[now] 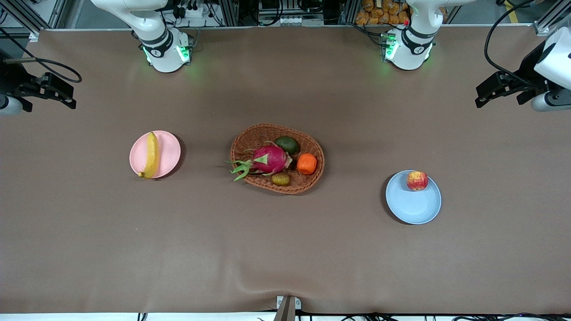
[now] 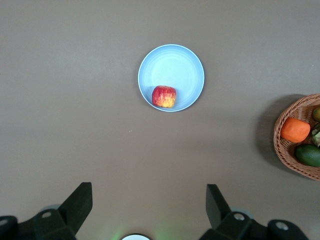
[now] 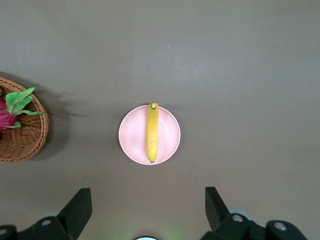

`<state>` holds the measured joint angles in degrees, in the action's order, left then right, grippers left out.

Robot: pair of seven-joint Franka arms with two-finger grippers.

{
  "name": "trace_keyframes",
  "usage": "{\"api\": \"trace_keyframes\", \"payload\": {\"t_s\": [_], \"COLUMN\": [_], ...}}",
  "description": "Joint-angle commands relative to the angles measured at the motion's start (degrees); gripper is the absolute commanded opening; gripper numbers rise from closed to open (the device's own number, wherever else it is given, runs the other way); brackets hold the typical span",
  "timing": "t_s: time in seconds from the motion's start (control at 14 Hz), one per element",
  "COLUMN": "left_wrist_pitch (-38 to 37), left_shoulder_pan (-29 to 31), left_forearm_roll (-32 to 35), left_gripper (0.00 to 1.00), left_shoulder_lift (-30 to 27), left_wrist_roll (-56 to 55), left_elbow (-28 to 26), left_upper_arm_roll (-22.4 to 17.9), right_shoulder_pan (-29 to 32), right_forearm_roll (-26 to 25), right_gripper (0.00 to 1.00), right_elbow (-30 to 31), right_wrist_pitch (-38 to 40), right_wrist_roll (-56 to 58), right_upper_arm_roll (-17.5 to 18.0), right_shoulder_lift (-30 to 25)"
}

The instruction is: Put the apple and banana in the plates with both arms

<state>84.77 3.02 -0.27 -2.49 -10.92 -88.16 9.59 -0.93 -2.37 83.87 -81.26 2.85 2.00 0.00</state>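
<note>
The red apple (image 1: 417, 180) (image 2: 164, 96) rests on the light blue plate (image 1: 412, 207) (image 2: 175, 62), close to its rim. The yellow banana (image 1: 151, 155) (image 3: 152, 132) lies across the pale pink plate (image 1: 168, 151) (image 3: 131, 135). My left gripper (image 1: 479, 96) (image 2: 149, 200) hangs high over the table at the left arm's end, open and holding nothing, well apart from the apple. High over the right arm's end, my right gripper (image 1: 67, 96) (image 3: 147, 202) is open too, with bare table between its fingers.
An oval wicker basket (image 1: 267, 130) sits mid-table between the two plates. It holds a pink dragon fruit (image 1: 267, 160), an orange fruit (image 1: 307, 163), a dark green fruit (image 1: 287, 144) and a small brown one (image 1: 280, 179). Brown tabletop surrounds both plates.
</note>
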Motion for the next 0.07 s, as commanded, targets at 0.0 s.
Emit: {"api": "trace_keyframes", "payload": {"t_s": [0.0], "left_wrist_pitch": [-0.5], "left_shoulder_pan": [0.2], "left_forearm_roll": [1.1], "left_gripper": [1.0], "left_shoulder_lift": [-0.7], "left_wrist_roll": [0.8], "left_elbow": [0.1], "left_upper_arm_roll": [0.1], "right_shoulder_pan": [-0.5], "right_forearm_roll": [-0.3], "right_gripper": [1.0], "right_elbow": [0.0], "right_wrist_pitch": [-0.6], "right_wrist_roll": [-0.1], "right_upper_arm_roll": [0.8], "right_shoulder_lift": [0.7]}}
